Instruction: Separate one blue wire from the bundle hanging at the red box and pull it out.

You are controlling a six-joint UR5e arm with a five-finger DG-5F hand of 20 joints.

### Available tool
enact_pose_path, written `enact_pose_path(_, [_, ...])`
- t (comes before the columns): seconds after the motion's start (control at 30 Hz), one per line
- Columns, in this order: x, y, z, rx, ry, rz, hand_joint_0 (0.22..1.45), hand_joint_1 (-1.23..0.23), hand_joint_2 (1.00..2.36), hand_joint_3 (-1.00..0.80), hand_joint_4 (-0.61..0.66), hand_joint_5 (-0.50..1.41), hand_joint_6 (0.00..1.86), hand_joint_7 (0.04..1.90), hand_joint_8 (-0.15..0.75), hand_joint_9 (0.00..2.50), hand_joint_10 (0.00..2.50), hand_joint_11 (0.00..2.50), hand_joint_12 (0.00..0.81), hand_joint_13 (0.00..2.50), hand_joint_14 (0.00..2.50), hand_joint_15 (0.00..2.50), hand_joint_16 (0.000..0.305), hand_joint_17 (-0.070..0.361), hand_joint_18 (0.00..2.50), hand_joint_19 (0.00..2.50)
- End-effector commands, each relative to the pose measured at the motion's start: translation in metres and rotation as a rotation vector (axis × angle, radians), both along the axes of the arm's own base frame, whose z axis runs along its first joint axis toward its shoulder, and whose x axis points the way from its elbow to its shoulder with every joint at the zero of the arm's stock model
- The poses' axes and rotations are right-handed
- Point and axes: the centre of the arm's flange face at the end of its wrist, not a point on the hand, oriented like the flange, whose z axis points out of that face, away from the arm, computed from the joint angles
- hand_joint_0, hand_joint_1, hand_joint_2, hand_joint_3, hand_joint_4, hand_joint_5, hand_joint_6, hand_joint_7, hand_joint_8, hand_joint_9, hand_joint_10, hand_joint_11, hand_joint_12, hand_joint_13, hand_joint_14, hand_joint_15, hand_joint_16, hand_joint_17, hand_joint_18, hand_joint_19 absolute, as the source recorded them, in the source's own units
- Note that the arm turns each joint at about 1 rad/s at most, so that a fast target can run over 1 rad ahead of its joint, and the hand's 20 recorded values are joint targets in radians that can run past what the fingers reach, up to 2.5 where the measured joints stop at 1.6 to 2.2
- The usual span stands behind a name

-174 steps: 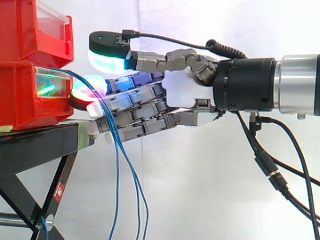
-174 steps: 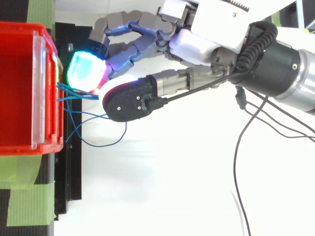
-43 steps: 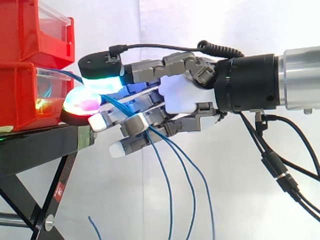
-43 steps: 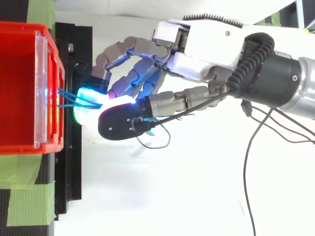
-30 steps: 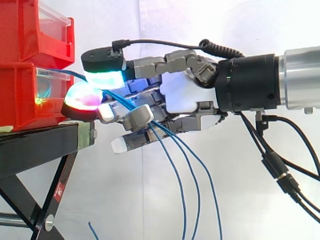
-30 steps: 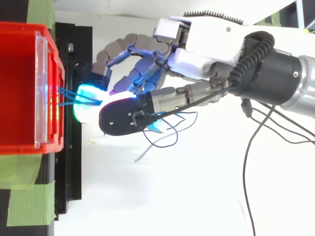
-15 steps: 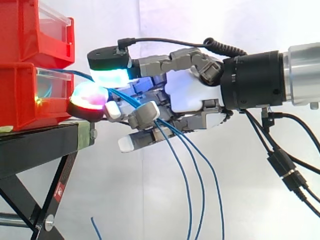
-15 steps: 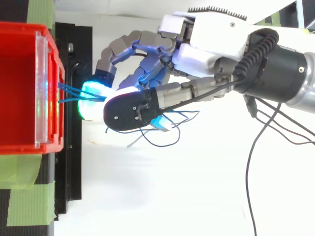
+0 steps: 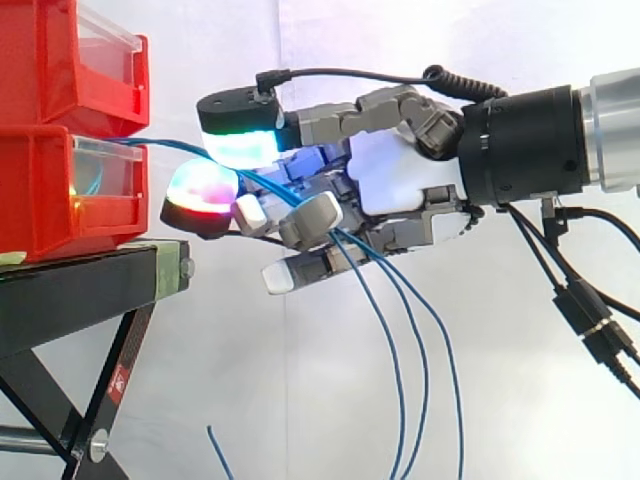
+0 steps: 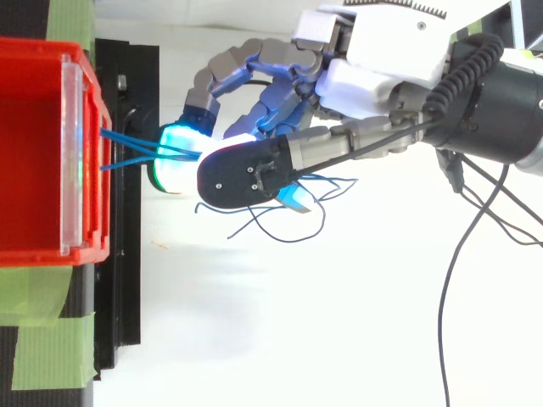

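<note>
Reaching in from the right edge of the side view with the hand [image 9: 400, 185], curling fingers round the blue wires [image 9: 398, 350] and pinching them between glowing pads [image 9: 205, 190] (green above, red below). Stretching from the red box [image 9: 45, 195] at left through the grip, then trailing toward lower centre. Hovering just right of the black stand [image 9: 80, 285], not touching.

The wires [image 9: 165, 145] run off the side view's bottom edge; the hand [image 10: 246, 178] hides their middle stretch in the top view. The left edge cuts the bins [image 9: 40, 190].
</note>
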Motion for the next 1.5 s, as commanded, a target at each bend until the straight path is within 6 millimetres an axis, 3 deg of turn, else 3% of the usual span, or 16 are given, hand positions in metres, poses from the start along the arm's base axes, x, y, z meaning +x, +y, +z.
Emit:
enact_pose_path(0.0, [-0.003, -0.003, 0.008, -0.003, -0.006, -0.007, 0.60, -0.72, 1.02, -0.18, 0.20, -0.20, 0.89, 0.81, 0.358, 0.98, 0.02, 1.05, 0.365, 1.43, 0.01, 1.44, 0.058, 0.130, 0.80, 0.59])
enact_pose_path(0.37, [-0.015, -0.007, 0.029, -0.046, 0.018, -0.005, 0.59, -0.67, 1.02, -0.19, 0.20, -0.20, 0.89, 0.85, 0.361, 0.99, 0.01, 1.06, 0.369, 1.42, 0.01, 1.42, 0.059, 0.134, 0.80, 0.60])
enact_pose_path(0.57, [-0.015, -0.007, 0.030, -0.055, 0.020, -0.004, 0.60, -0.62, 1.02, -0.18, 0.20, -0.21, 0.91, 0.81, 0.371, 0.97, 0.01, 1.05, 0.370, 1.42, 0.01, 1.40, 0.062, 0.140, 0.80, 0.61])
enact_pose_path(0.77, [-0.016, -0.007, 0.031, -0.055, 0.018, -0.004, 0.62, -0.76, 1.02, -0.25, 0.21, -0.22, 0.91, 0.82, 0.355, 0.95, 0.02, 1.07, 0.361, 1.40, 0.01, 1.43, 0.059, 0.133, 0.77, 0.61])
enact_pose_path(1.1, [-0.018, -0.007, 0.032, -0.056, 0.026, -0.003, 0.63, -0.86, 1.01, -0.38, 0.22, -0.22, 0.91, 0.82, 0.351, 0.95, 0.02, 1.08, 0.360, 1.39, 0.02, 1.42, 0.058, 0.131, 0.80, 0.60])
enact_pose_path(1.47, [-0.018, -0.007, 0.032, -0.056, 0.026, -0.006, 0.59, -0.67, 1.01, -0.42, 0.22, -0.21, 0.91, 0.82, 0.375, 1.04, 0.02, 1.09, 0.363, 1.43, 0.01, 1.43, 0.058, 0.132, 0.86, 0.64])
